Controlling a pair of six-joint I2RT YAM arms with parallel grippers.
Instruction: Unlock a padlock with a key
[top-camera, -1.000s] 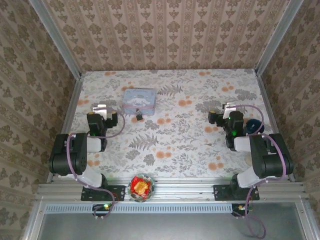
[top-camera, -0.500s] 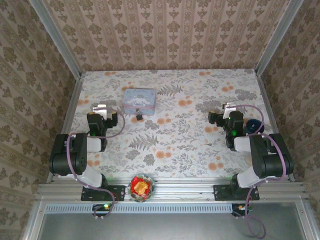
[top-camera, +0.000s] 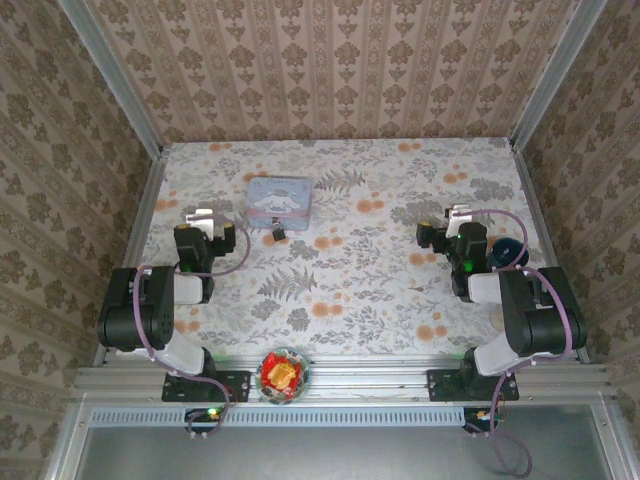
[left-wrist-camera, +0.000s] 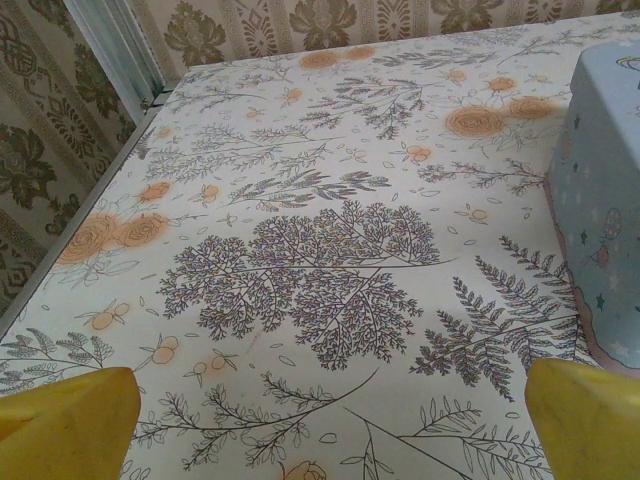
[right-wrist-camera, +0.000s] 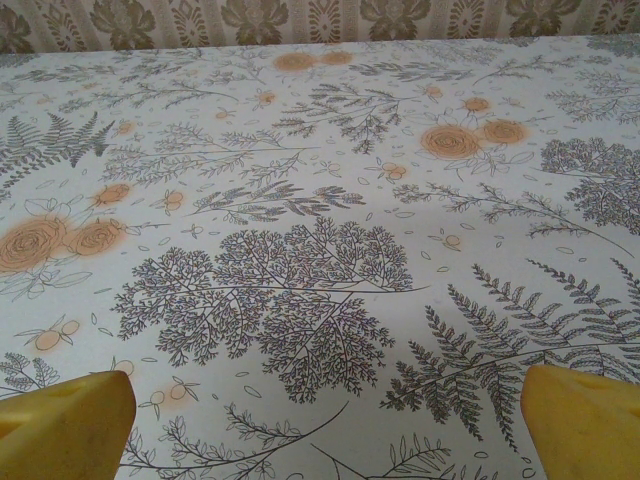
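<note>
Padlock, look: I saw the padlock (top-camera: 277, 234) from the top camera as a tiny dark, squarish block with a small pale, silvery bit at its far end. It was much smaller than the tin behind it, and too small for me to tell whether its loop was latched.
Padlock, place: It lay on the desk (top-camera: 380, 300), just beside the near edge of the tin, about midway along that edge. I could not tell whether the two touched. It sat left of the desk's centre, nearer the left arm than the right.
Tin: The pale blue tin (top-camera: 278, 200) was rectangular with a cartoon figure on its lid and lay flat. On the left wrist camera its blue side wall (left-wrist-camera: 605, 200) rose at the right edge.
Left fingers: The left fingers (left-wrist-camera: 60, 425) were spread wide, with yellow tips at the two bottom corners and nothing between them but patterned desk. They were well apart from the padlock.
Right fingers: The right fingers (right-wrist-camera: 60, 425) were also spread wide and held nothing, over bare floral cloth on the right side of the desk.
Desk: It was covered in a cloth printed with grey ferns and orange flowers.
Other things: A glass bowl (top-camera: 283, 373) with red and yellow contents sat at the near rail, and a dark blue round object (top-camera: 508, 252) was beside the right arm.
</note>
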